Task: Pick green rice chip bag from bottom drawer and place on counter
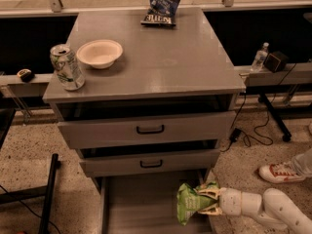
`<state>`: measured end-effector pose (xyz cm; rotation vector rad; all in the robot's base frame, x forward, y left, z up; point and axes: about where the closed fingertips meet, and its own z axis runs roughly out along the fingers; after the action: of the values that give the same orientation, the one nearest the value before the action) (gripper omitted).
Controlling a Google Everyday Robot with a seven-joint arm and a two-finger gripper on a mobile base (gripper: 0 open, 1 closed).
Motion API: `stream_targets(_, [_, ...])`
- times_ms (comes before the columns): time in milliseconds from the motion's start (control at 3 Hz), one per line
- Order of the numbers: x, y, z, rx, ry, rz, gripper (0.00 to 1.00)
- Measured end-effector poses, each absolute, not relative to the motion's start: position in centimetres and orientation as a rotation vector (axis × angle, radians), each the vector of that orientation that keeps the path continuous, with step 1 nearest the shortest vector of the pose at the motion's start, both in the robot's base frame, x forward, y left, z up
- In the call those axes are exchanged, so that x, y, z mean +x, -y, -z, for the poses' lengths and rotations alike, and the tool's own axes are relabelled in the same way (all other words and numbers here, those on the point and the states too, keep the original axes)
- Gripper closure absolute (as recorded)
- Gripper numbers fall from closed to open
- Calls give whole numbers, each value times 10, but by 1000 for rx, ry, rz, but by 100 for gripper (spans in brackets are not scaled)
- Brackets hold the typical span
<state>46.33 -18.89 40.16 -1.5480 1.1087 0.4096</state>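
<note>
The green rice chip bag (188,202) is held upright over the right side of the open bottom drawer (141,204), lifted off its grey floor. My gripper (204,202) reaches in from the lower right on a white arm and is shut on the bag's right edge. The counter (161,57) is the grey cabinet top above, well above the gripper.
On the counter stand a white bowl (99,53), a drink can (66,67) at the left front corner and a dark blue chip bag (161,5) at the back. Two upper drawers with black handles (150,129) stick out slightly. A person's shoe (281,172) is on the floor at right.
</note>
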Motion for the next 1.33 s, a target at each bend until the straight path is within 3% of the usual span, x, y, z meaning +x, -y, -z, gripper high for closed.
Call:
stream_targets(667, [478, 183, -443, -1471, -1041, -310, 100])
stream_targets(1333, [495, 177, -600, -1584, -914, -82, 100])
